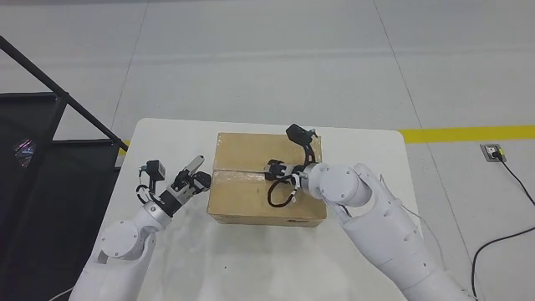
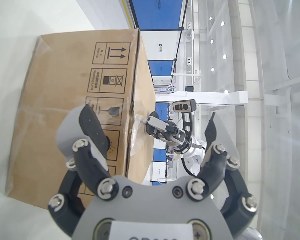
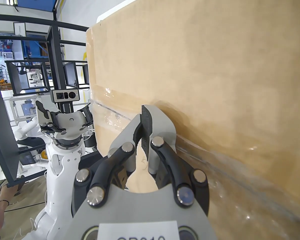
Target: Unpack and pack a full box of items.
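Right claw (image 3: 143, 117), clenched, touches the box (image 1: 247, 152) top; left claw (image 1: 199, 176) gapes beside it

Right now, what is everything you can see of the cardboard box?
The cardboard box is brown, rectangular and closed, its top flaps sealed along the middle seam with clear tape. It lies flat on the white table. Black handling symbols are printed on the side facing the left claw, which is open and apart from it. The right claw, shut, is at the taped seam on top; contact is unclear.
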Controlling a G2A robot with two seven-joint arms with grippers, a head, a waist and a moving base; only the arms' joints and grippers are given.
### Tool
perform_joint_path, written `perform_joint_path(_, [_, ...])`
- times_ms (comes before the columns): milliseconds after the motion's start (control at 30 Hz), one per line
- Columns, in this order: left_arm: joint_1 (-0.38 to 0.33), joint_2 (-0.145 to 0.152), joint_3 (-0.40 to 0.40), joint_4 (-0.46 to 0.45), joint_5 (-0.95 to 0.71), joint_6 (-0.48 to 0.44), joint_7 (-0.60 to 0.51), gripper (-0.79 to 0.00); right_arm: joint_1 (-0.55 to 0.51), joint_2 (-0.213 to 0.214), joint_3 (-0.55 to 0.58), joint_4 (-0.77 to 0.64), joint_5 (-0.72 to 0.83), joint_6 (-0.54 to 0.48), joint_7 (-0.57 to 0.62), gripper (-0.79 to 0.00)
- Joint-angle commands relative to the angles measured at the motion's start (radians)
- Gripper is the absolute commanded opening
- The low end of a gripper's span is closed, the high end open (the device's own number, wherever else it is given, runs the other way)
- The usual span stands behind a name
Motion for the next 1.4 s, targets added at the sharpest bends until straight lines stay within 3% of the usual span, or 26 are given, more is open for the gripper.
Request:
perform_joint_path(0, [0.0, 0.0, 0.0, 0.001, -0.003, -0.001, 0.0, 0.0, 0.021, -0.012, -0.026, 0.025, 0.008, -0.005, -0.004, -0.785])
perform_joint_path(567, [-0.004, 0.0, 0.002, 0.01, -0.008, -0.003, -0.006, 0.0, 0.18, -0.141, -0.213, 0.252, 0.098, -0.078, -0.035, -0.785])
perform_joint_path(867, [-0.009, 0.0, 0.004, 0.016, -0.01, -0.004, -0.008, 0.0, 0.219, -0.188, -0.251, 0.332, 0.14, -0.152, 0.018, -0.785])
perform_joint_path(1100, [-0.012, -0.001, 0.008, 0.017, -0.009, -0.005, -0.007, 0.0, 0.219, -0.197, -0.237, 0.339, 0.154, -0.21, 0.063, -0.785])
perform_joint_path(1367, [-0.011, 0.0, 0.001, 0.018, -0.013, -0.005, 0.0, 0.0, 0.17, -0.163, -0.167, 0.259, 0.122, -0.237, 0.112, -0.785])
